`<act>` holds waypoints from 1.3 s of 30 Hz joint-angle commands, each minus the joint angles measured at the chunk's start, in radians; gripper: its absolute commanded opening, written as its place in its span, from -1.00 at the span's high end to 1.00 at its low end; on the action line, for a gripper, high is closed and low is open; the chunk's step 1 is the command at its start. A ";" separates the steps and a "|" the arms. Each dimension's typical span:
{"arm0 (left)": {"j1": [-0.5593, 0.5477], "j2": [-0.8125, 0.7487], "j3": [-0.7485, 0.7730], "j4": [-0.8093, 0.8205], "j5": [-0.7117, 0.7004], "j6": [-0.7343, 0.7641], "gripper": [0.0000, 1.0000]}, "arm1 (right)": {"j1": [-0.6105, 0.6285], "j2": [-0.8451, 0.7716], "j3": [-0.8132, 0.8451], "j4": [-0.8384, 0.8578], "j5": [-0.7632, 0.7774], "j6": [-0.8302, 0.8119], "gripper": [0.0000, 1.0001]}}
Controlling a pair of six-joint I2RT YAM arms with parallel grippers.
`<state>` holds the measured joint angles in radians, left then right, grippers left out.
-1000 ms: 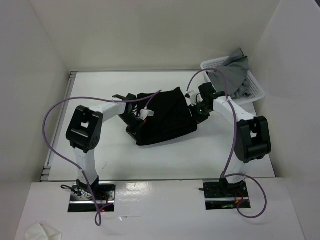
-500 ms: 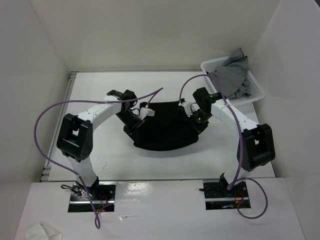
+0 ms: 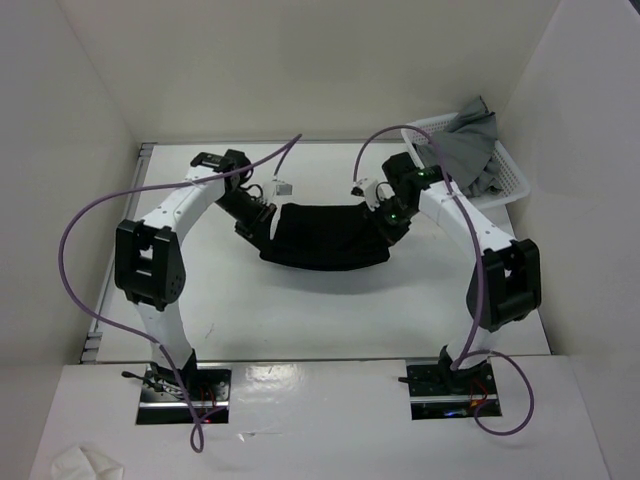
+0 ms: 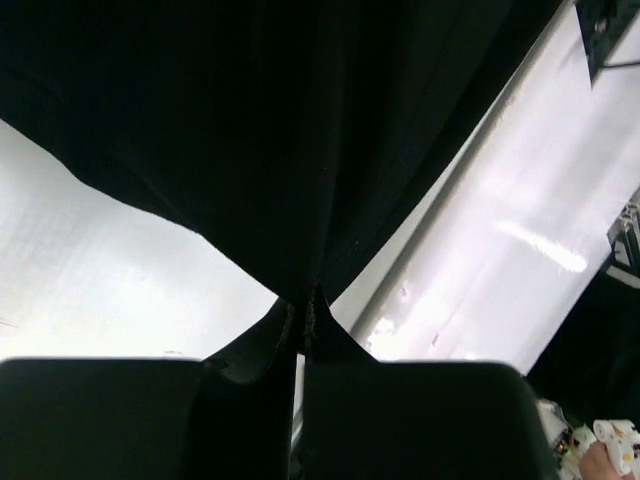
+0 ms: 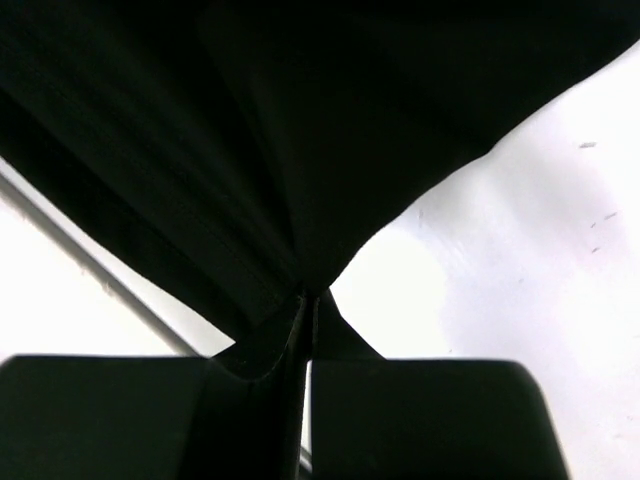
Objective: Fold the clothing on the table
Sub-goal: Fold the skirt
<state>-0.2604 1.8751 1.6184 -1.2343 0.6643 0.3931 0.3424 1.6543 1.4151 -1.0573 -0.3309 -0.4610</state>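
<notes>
Gripping: you have the left gripper (image 3: 258, 222) and the right gripper (image 3: 388, 218) both clenched on the clothing (image 3: 322, 240), one at each end. Each wrist view shows black fabric pinched to a point between closed fingers.
Changing: over the last second your arms have lifted, the left one also moving slightly toward the far side. The garment was already stretched out between the grippers. It is now a wide, shallow band that sags between the two grips.
Meaning for the task: this looks like folding, not spreading. With the top edge pulled out, you should be able to lay the cloth down folded, so you are likely partway through the job.
Where the clothing is: over the far half of the table (image 3: 300, 310), hanging between the grippers. You cannot tell whether its lower edge rests on the surface or floats just above it.
Around: a white basket (image 3: 512, 178) sits in the far right corner, with grey garments (image 3: 465, 140) draped over it. A metal rail (image 3: 118, 265) runs along the left edge.
In the way: purple cables (image 3: 75, 230) loop off both arms, and their ends hang just beyond the garment's top edge. The basket is near your right arm, so a wider pull to that side could brush it.
</notes>
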 commanded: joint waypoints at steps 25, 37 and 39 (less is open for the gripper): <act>0.121 0.384 0.488 0.119 0.080 -0.151 1.00 | -0.209 0.377 0.318 0.201 -0.092 0.091 1.00; 0.141 0.456 0.511 0.211 0.081 -0.183 -0.75 | -0.238 0.502 0.476 0.284 -0.139 0.191 -0.54; 0.141 0.467 0.511 0.234 0.081 -0.183 -0.98 | -0.247 0.521 0.498 0.295 -0.138 0.203 -0.62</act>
<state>-0.1204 2.3074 2.1193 -1.0389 0.7277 0.2085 0.1070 2.1479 1.8542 -0.8211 -0.4606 -0.2955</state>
